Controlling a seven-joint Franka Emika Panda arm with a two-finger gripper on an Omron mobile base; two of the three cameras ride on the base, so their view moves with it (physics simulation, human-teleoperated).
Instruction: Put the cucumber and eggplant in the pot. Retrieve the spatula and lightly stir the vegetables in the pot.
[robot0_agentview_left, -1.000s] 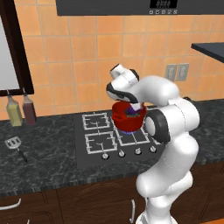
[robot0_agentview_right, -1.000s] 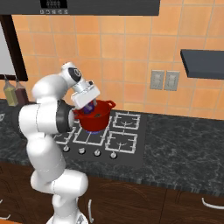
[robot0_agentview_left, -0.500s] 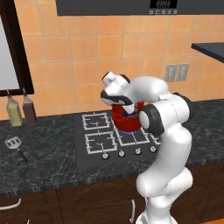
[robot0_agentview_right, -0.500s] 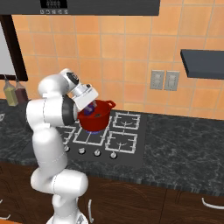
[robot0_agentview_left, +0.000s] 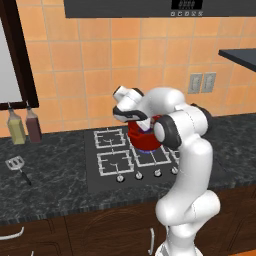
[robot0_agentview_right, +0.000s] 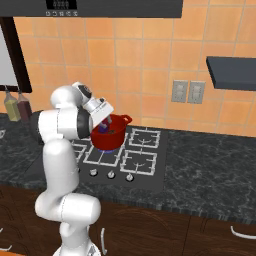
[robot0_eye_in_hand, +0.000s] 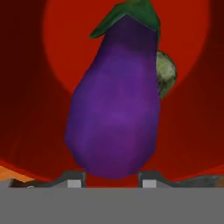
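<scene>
The purple eggplant (robot0_eye_in_hand: 116, 109) with its green cap hangs stem-down inside the red pot (robot0_eye_in_hand: 30, 87), with my gripper (robot0_eye_in_hand: 113, 179) shut on its fat end. Behind it on the pot's floor lies the cucumber (robot0_eye_in_hand: 166, 74), with just its pale green end showing. The pot (robot0_agentview_left: 145, 141) (robot0_agentview_right: 113, 138) stands on the stove's back middle burner. My gripper (robot0_agentview_right: 103, 123) reaches down over the pot's rim, and a bit of the eggplant (robot0_agentview_right: 102, 128) shows in the pot's mouth. The spatula (robot0_agentview_left: 16, 164) lies on the dark counter far to the left of the stove.
The black stove (robot0_agentview_left: 115, 161) has several knobs along its front. Two bottles (robot0_agentview_left: 16, 127) (robot0_agentview_left: 33, 125) stand against the tiled wall at the left, behind the spatula. A wall outlet (robot0_agentview_right: 188, 92) and a dark shelf (robot0_agentview_right: 232, 72) are at the right.
The hand has shifted toward the left side of the pot and dropped lower, taking the eggplant deeper inside. The elbow has swung round. Pot and spatula have stayed put.
</scene>
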